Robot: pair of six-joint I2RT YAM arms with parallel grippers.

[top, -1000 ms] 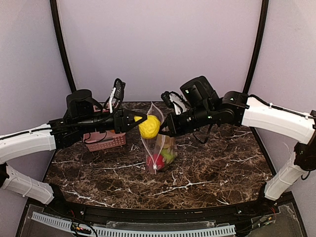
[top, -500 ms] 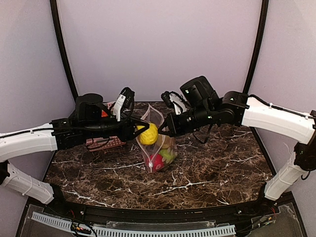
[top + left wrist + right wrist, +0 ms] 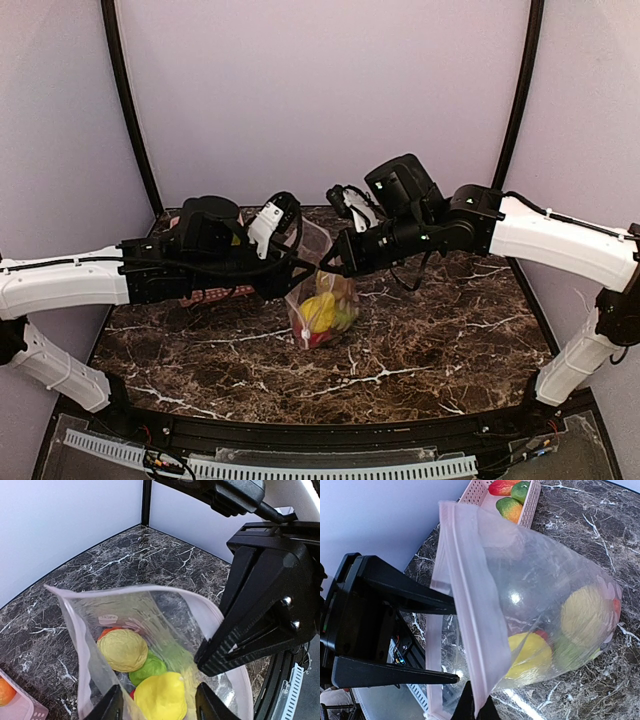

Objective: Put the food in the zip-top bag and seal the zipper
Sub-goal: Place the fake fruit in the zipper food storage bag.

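Two arms meet over the middle of the marbled tabletop (image 3: 430, 350), where the zip-top bag (image 3: 322, 300) stands upright with its mouth gaping open. The right tool (image 3: 337, 264), reaching in from the right of the overhead view, has its fingers pressed together on the bag's rim. They pinch the zipper (image 3: 465, 610), the pale pink strip along the mouth edge; in the right wrist view that strip runs down into the closed fingertips at the bottom centre of the frame.

The left tool (image 3: 298, 272) hangs just over the bag's mouth from the left. Its two fingers (image 3: 111, 707) are spread apart and grip nothing. Between and below them, in the left wrist view, lies the food (image 3: 150, 667) inside the bag: a bright yellow piece (image 3: 160, 697) nearest the camera, a green piece (image 3: 149, 666) beyond it, a paler yellow round piece (image 3: 122, 650) farther in, and a sliver of red-orange at the far side. All of them rest low in the bag, touching one another.

At the top of the right wrist view a pink slotted basket (image 3: 530, 502) sits on the tabletop beyond the bag, holding three more pieces, red, green and orange-green. From overhead the left arm hides most of it.
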